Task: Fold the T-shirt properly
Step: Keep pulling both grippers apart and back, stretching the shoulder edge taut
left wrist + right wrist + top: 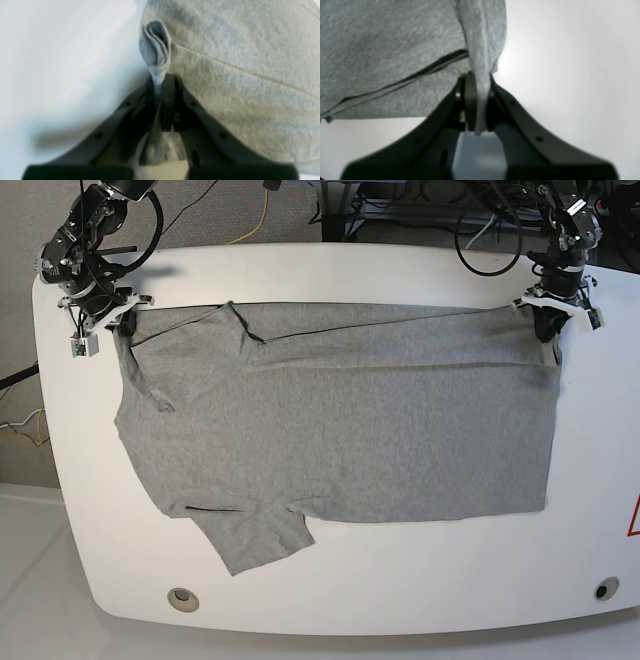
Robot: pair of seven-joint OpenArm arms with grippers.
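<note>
With the T-shirt [340,420] spread across the white table [330,590], its two far corners pinched in the left gripper [162,82] and right gripper [477,82], both corners are best carried together, evenly, toward its near edge.

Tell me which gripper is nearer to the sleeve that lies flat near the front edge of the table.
The right gripper. It pinches the T-shirt at the far corner on the sleeve's side; the left gripper pinches the opposite far corner.
</note>
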